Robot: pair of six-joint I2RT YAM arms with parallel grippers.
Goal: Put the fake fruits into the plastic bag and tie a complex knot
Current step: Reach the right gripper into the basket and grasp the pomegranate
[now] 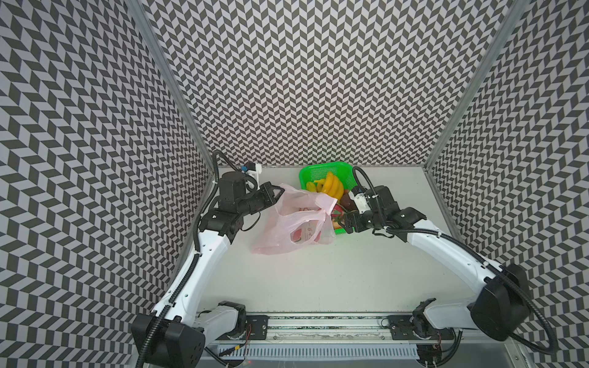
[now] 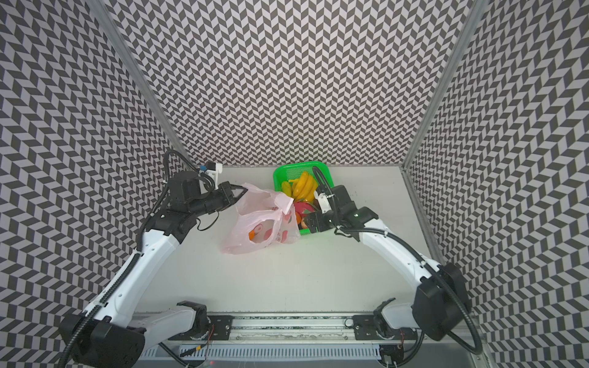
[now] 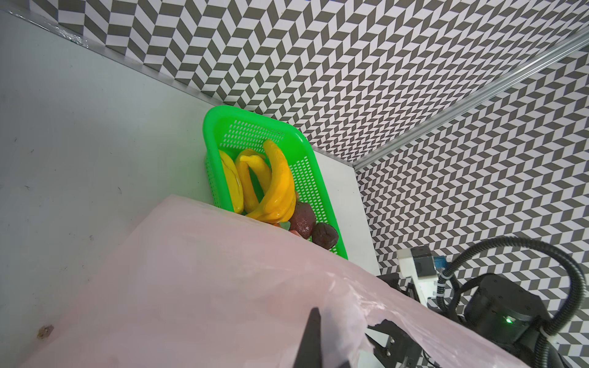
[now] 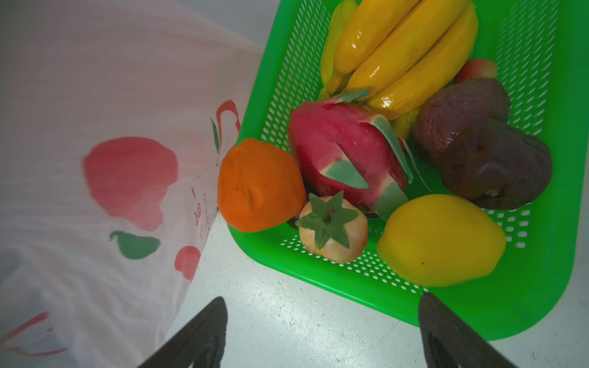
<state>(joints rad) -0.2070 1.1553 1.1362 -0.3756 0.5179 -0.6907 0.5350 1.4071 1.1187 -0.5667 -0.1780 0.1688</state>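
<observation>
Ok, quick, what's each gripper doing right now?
Left gripper: shut on the plastic bag.
Right gripper: open, empty, at the green basket.

Four views: my stereo head high above, one camera on each wrist.
Both top views look steeply down over the whole desk [image 1: 318,280]; my wrist cameras sit close, sharing the plastic bag [image 3: 191,286] and green basket [image 3: 251,133].

White shells are covering the long links of the left arm [image 1: 208,251] and right arm [image 1: 446,245], with black housings capping the joints. Ribbed black cables [image 1: 187,273] are running up both from the rail [image 1: 318,322]. Farthest from the rail, the black left gripper [image 1: 282,190] and right gripper [image 1: 345,223] are ending in tapered jaws, and a green light [image 3: 509,319] is glowing.
</observation>
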